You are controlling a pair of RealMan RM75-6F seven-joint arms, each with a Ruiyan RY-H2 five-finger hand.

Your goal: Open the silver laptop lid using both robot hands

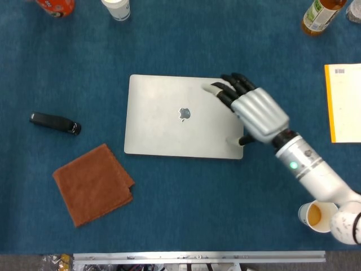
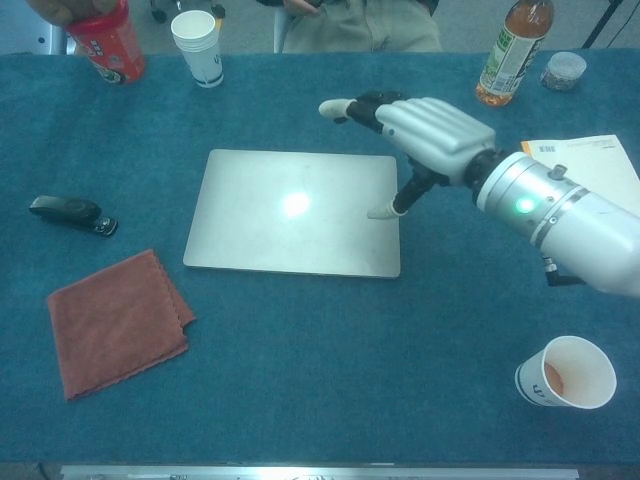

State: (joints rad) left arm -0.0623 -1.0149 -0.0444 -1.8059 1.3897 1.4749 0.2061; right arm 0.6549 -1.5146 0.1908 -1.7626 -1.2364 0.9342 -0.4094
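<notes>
Head view: cloth (image 1: 93, 191), stapler (image 1: 54, 123) beside laptop (image 1: 169, 121).

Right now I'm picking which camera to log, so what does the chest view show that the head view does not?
Only the chest view shows a seated person's lap beyond the table, and the right hand hovering above the lid rather than flat on it. Only the head view shows the logo on the laptop. Both show the closed laptop, stapler, brown cloth, yellow-edged booklet and paper cup.
</notes>
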